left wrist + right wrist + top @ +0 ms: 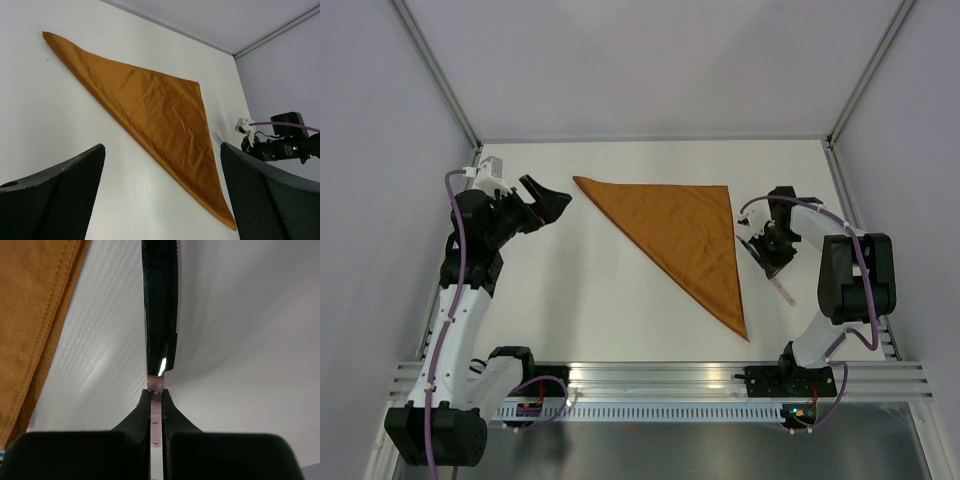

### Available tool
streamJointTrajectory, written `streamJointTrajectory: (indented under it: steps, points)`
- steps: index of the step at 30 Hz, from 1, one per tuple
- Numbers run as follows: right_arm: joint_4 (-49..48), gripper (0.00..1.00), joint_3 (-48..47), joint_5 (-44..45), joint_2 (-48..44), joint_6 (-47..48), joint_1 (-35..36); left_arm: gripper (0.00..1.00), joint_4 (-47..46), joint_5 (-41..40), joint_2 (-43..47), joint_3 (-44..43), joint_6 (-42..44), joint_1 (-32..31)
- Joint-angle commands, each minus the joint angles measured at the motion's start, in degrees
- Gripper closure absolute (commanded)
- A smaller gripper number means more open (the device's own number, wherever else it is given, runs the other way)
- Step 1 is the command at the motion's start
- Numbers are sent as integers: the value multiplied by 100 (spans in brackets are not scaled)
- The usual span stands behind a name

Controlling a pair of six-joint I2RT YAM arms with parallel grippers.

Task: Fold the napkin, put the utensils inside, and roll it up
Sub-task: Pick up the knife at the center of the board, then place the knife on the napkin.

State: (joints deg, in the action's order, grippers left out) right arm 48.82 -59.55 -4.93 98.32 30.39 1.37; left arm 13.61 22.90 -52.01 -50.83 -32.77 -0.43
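Observation:
The rust-brown napkin (685, 235) lies flat on the white table, folded into a triangle with its long point toward the near edge; it also shows in the left wrist view (155, 115) and at the left edge of the right wrist view (30, 315). My right gripper (770, 258) sits just right of the napkin and is shut on the knife's pale pinkish handle (156, 410). The blade (160, 305) points away over bare table. The handle end (783, 291) sticks out toward the near side. My left gripper (548, 203) is open and empty, raised left of the napkin's far-left corner.
White walls and metal corner posts (440, 75) close in the table at the back and sides. An aluminium rail (660, 380) with the arm bases runs along the near edge. The right arm (280, 142) shows in the left wrist view.

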Motion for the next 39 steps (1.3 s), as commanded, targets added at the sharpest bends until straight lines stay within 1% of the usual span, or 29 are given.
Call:
streamJointTrajectory:
  steps: [1, 7, 8, 11, 13, 14, 16, 17, 19, 20, 23, 28, 32, 35, 39]
  points:
    - [215, 100, -522, -25, -147, -183, 22, 0, -33, 31, -37, -226, -80, 25]
    - [848, 100, -1304, -368, -77, -262, 57, 0, -42, 40, -99, -270, -106, 16]
    - [936, 100, -1566, -403, -24, -288, 83, 0, -42, 40, -116, -305, -115, 16]
    - [1165, 100, -2138, -491, 309, -481, 346, 0, -42, 75, -169, -384, -159, 8]
    - [1323, 100, -2533, -596, 520, -770, 810, 0, -34, 118, -169, -454, -212, -1]
    - [1323, 100, -2657, -623, 582, -772, 813, 0, -33, 127, -169, -472, -212, -1]
    - [1341, 99, -3025, -685, 749, -1026, 1207, 0, -7, 127, -143, -533, -238, -1]
    - [1332, 100, -3158, -737, 950, -1105, 1513, 0, -7, 136, -143, -551, -247, -1]
    - [1315, 100, -3526, -799, 1162, -1307, 1796, 0, 10, 154, -134, -612, -273, -10]
    - [1297, 99, -3668, -860, 1398, -1377, 2058, 0, 63, 163, -134, -630, -282, -19]
    - [1314, 99, -4239, -975, 1933, -1641, 2472, 0, 186, 145, -117, -718, -291, -19]
    - [1525, 100, -5222, -1405, 2682, -2010, 2798, 0, 449, 5, -29, -832, -186, -28]
    - [1490, 99, -5505, -1397, 3051, -2344, 2983, 0, 590, -57, -2, -885, -133, -28]
    - [1552, 100, -5690, -1563, 3236, -2476, 3010, 0, 626, -66, -2, -903, -141, -28]
    - [1490, 100, -5761, -1520, 3325, -2599, 3115, 0, 643, -75, -11, -903, -141, -28]
